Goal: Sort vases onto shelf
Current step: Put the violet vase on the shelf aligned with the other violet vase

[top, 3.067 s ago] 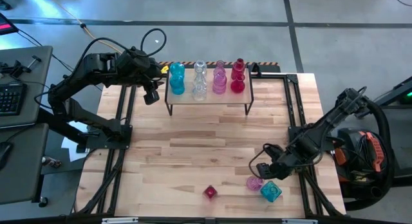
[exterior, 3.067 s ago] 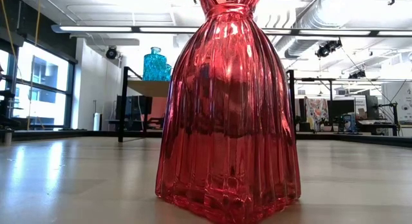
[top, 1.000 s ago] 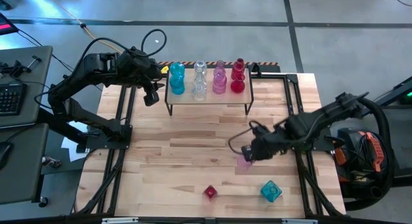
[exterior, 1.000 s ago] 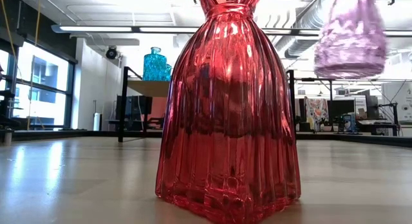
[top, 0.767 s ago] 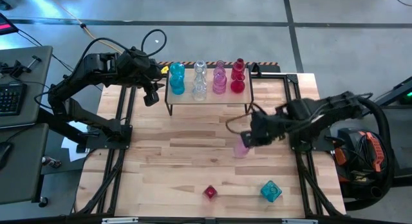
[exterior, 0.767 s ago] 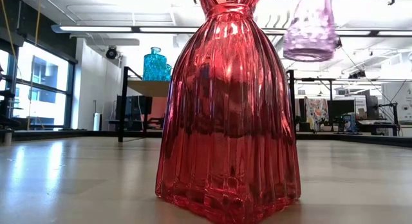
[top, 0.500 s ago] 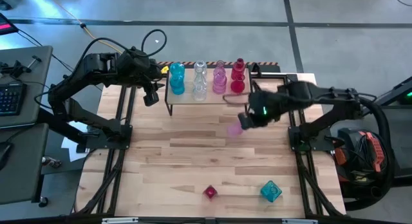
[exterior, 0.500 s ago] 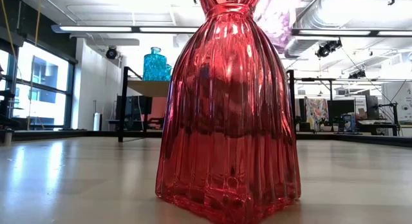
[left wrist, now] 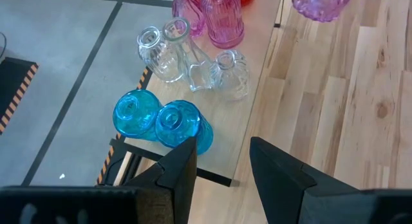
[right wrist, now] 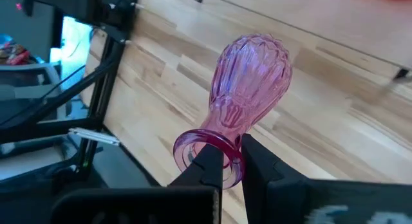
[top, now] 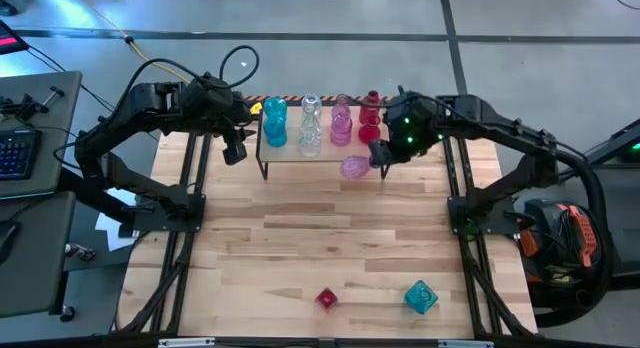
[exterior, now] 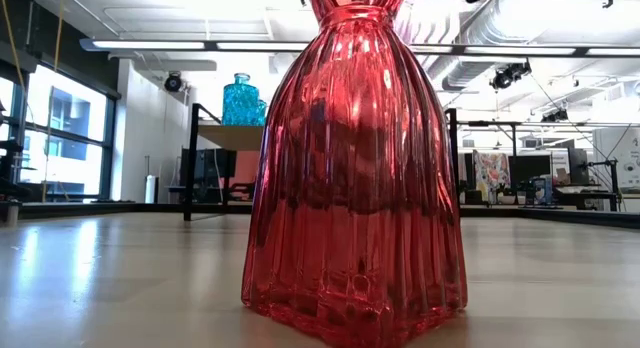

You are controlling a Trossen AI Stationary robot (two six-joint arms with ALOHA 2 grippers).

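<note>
The shelf (top: 325, 153) stands at the table's far edge. On it stand teal vases (top: 274, 123), clear vases (top: 311, 128), pink vases (top: 341, 123) and red vases (top: 370, 118). My right gripper (top: 381, 156) is shut on a pink vase (top: 355, 167) over the shelf's near right edge. My left gripper (top: 236, 148) hovers open by the shelf's left end, its fingers (left wrist: 187, 169) with nothing between them and the teal vases (left wrist: 158, 121) in front of them. A red vase (top: 327, 298) and a teal faceted vase (top: 421, 296) stand on the table near its front edge. My right gripper pinches the pink vase's flared rim (right wrist: 226, 154) between its two fingers (right wrist: 257, 163). The fingers come slanting down from the table's right side. The vase is lifted clear and tipped, its round body (right wrist: 254, 69) pointing away from the gripper toward the table's left.
In the low view the red vase (exterior: 350, 168) stands close up and hides much of the table behind it. Black frame rails (top: 190, 188) run along the left and right edges (top: 455, 188) of the table. Bare wood (top: 300, 238) lies between the shelf and the front vases.
My right gripper has carried the pink vase up and toward the table's far edge, from near the front edge to the shelf's near right edge. It has rolled on the way, so the vase has tipped from hanging below the fingers to pointing sideways toward the left.
</note>
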